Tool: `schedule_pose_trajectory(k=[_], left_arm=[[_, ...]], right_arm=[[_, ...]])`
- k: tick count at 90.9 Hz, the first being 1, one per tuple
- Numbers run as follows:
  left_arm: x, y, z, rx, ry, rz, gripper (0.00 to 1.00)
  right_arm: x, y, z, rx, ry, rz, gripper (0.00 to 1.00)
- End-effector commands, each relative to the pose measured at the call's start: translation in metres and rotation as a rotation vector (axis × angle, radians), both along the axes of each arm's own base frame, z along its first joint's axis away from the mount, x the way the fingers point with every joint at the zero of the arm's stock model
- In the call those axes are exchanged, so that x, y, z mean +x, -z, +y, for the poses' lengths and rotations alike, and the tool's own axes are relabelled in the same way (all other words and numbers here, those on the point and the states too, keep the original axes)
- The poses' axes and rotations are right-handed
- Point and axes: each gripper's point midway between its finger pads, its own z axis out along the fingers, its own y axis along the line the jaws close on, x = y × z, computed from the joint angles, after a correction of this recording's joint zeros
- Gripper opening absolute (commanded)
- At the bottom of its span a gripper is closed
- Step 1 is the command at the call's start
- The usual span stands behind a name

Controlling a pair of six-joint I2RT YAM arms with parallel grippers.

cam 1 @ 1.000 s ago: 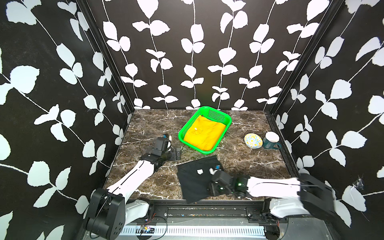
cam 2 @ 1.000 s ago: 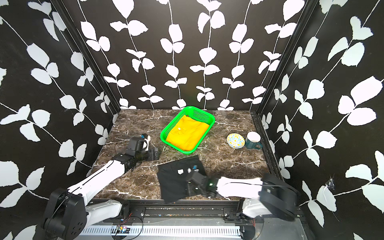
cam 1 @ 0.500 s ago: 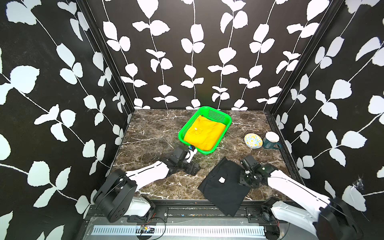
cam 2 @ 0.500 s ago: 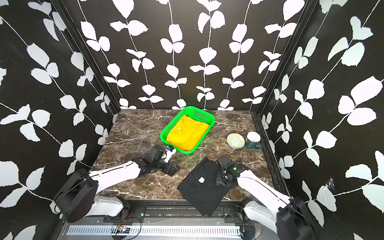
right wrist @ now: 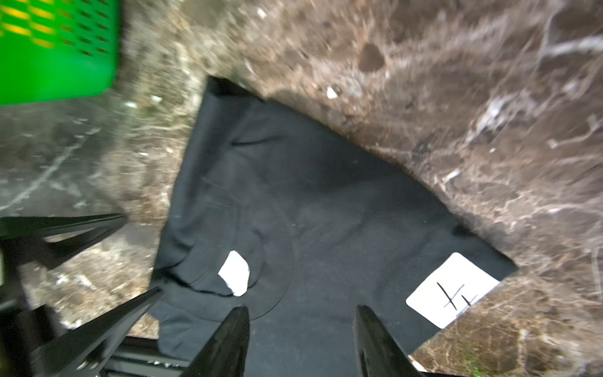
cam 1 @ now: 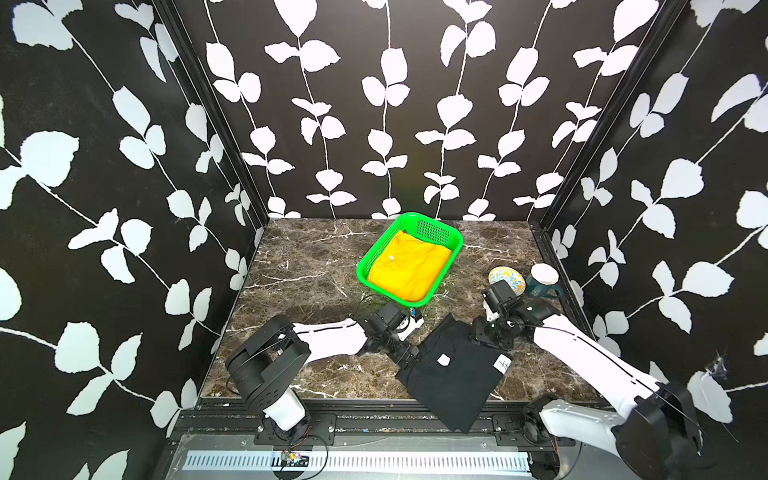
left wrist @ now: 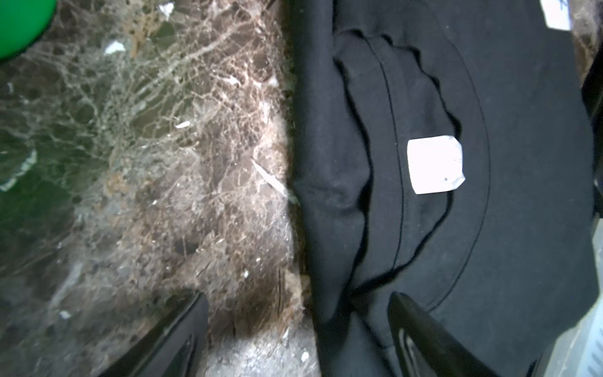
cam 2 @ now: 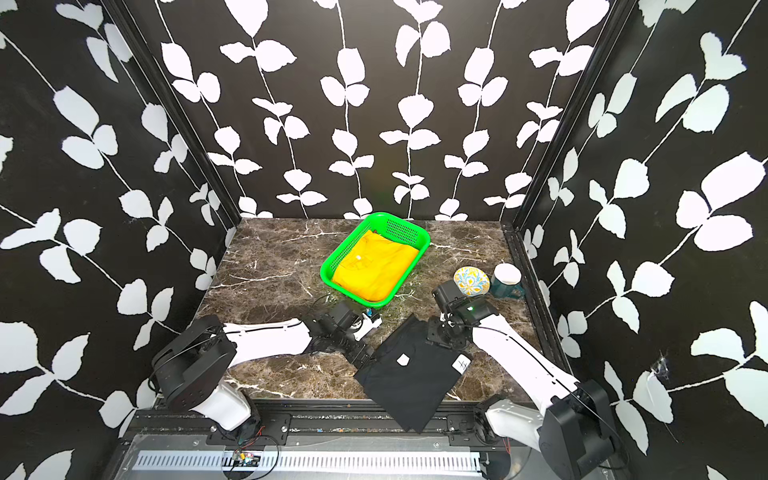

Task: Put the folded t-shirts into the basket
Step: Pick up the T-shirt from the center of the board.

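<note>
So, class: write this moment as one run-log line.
left tool: open at black t-shirt edge | right tool: open over black t-shirt | yellow t-shirt: in basket

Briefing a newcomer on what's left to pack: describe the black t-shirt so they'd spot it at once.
On the marble table, look at the front edge, nearer than the green basket. A folded black t-shirt lies skewed there, one corner hanging over the edge. Unlike the yellow shirt inside the basket, it is black, with a white collar tag and a white corner sticker.
</note>
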Motion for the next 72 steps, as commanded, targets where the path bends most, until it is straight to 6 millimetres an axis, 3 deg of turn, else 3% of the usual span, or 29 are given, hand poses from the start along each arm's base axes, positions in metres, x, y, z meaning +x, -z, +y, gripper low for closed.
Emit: schedule_pose_trajectory(k=[1,22,36,53,72], left_arm=[[-0.032,0.012,0.014,0.041,0.027,0.128,0.88],[-0.065,0.017,0.003,-0.027,0.081,0.257,0.77],[-0.060,0.032,0.020,0.088,0.021,0.249,0.72],[-0.071,0.041,0.019,0.107,0.022,0.292,0.58],[-0.086,0.039,0.015,0.110,0.043,0.272,0.58]], right_arm=[[-0.004,-0.013,-0.008,-0.032,-0.015,-0.007,0.55],[-0.001,-0.018,-0.003,-0.011,-0.020,-0.012,0.55],[0.000,-0.017,0.002,0.012,-0.022,-0.006,0.55],[0.000,-0.017,0.000,-0.001,-0.017,-0.004,0.55],[0.005,-0.011,0.012,0.060,0.036,0.033,0.56]])
